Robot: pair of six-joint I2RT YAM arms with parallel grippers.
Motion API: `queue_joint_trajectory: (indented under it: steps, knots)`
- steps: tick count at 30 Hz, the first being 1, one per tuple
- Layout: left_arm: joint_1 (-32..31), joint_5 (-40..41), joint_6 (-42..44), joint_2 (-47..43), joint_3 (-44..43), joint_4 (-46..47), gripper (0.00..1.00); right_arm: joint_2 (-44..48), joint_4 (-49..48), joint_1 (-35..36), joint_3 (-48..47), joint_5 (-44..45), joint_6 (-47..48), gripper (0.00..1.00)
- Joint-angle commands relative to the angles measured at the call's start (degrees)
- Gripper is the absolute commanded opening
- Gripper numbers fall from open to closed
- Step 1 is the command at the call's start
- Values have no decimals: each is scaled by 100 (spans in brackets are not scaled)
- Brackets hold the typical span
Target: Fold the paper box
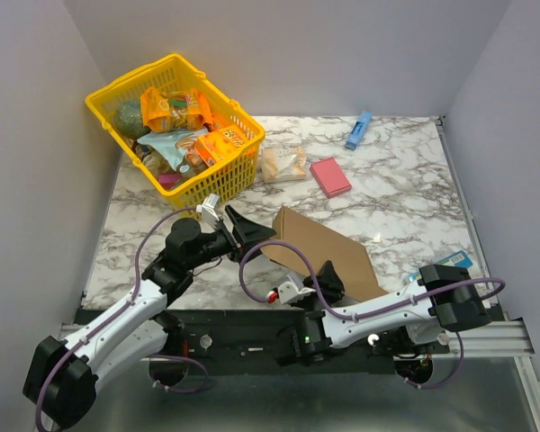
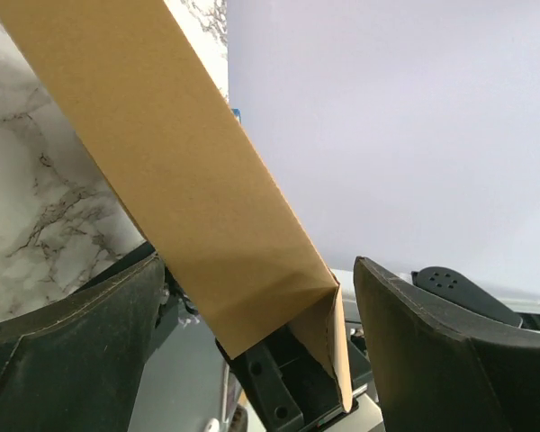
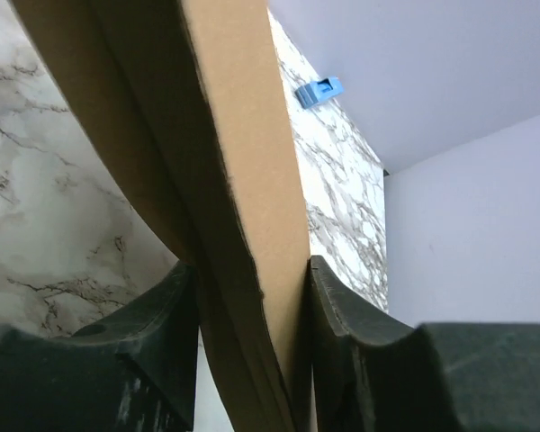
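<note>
Box (image 3: 243,171) within right tool (image 3: 250,272) — wrist view only

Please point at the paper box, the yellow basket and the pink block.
paper box (image 1: 328,247): top view, brown panel.
yellow basket (image 1: 225,175): top view, near wall.
pink block (image 1: 330,176): top view, top face.

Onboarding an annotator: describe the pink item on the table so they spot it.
Start at the yellow basket, far left on the table, and look right past the clear packet. The pink slab lies flat there, beyond the brown box. It alone is solid pink and opaque.
</note>
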State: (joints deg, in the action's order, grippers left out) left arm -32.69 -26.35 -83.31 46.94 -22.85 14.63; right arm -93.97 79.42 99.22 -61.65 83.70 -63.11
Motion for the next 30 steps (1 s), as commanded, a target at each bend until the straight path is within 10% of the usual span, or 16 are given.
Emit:
queue_joint_trajectory:
  steps: [1,15,30]
  knots:
    - [34,95,446,-211,-158,-250,94,151,803,71,48,155,-421,40]
    - [122,1615,3679,-1257,-633,-1648,96,1100,786,71,180,173,-246,41]
    - [122,-862,6995,-836,-826,-199,98,1461,795,71,12,50,-9,41]
